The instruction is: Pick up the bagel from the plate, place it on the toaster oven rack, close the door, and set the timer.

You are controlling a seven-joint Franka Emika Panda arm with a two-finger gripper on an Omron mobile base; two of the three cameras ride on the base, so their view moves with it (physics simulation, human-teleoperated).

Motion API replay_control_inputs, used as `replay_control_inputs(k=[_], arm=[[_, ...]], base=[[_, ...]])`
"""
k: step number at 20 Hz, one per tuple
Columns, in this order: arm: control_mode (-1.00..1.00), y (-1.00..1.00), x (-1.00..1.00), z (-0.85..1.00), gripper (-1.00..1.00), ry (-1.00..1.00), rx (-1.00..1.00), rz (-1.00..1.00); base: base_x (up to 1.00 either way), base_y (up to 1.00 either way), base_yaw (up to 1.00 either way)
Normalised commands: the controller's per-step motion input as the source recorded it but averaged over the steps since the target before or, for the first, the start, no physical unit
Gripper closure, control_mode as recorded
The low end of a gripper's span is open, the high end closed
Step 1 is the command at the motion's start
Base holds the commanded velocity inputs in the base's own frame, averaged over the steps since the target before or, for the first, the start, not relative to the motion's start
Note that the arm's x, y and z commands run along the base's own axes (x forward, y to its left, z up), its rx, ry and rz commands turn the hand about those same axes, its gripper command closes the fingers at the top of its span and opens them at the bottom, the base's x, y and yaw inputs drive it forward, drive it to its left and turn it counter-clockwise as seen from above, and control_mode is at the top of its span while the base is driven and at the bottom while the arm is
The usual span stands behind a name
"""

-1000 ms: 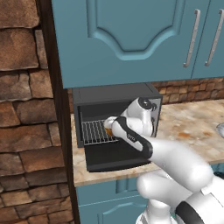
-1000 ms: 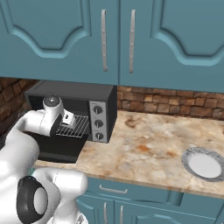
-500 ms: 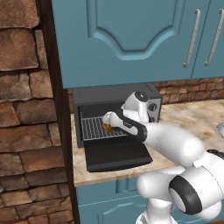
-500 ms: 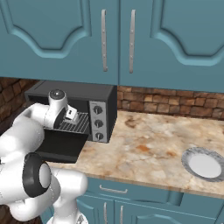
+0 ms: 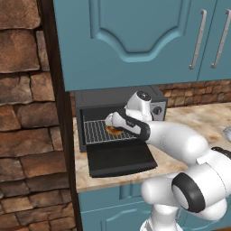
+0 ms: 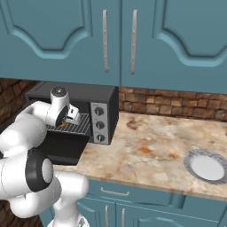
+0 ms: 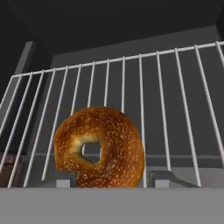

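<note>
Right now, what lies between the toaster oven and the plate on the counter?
Nothing: in the right base view, the marbled counter runs bare from the toaster oven, where the bagel sits on the rack, to the plate.

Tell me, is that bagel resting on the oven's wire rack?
Touching. In the hand view the bagel lies directly on the toaster oven rack, its wires passing underneath with no gap.

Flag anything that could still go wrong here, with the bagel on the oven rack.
1. The bagel sits near the front of the toaster oven rack, between the pincer fingertips; pulling back could drag it forward.
2. The door lies open under the arm, so a low retreat might bump it.
3. The timer is close beside two similar knobs, so the wrong one could get turned.
</note>
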Motion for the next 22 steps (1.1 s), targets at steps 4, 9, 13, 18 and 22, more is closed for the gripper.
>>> replay_control_inputs(k=[4, 9, 13, 18, 22], arm=[[-1.0, 0.0, 0.0, 0.04, -1.0, -0.02, 0.0, 0.0], [-1.0, 0.0, -0.21, 0.17, -1.0, -0.08, 0.0, 0.0], [-1.0, -0.01, -0.87, 0.25, -1.0, -0.15, 0.0, 0.0], [-1.0, -0.01, -0.89, 0.18, -1.0, -0.02, -0.01, 0.0], [-1.0, -0.04, -0.69, 0.21, -1.0, 0.0, -0.04, -0.02]], base=[[0.0, 0.0, 0.0], [0.0, 0.0, 0.0], [0.0, 0.0, 0.0], [0.0, 0.0, 0.0], [0.0, 0.0, 0.0]])
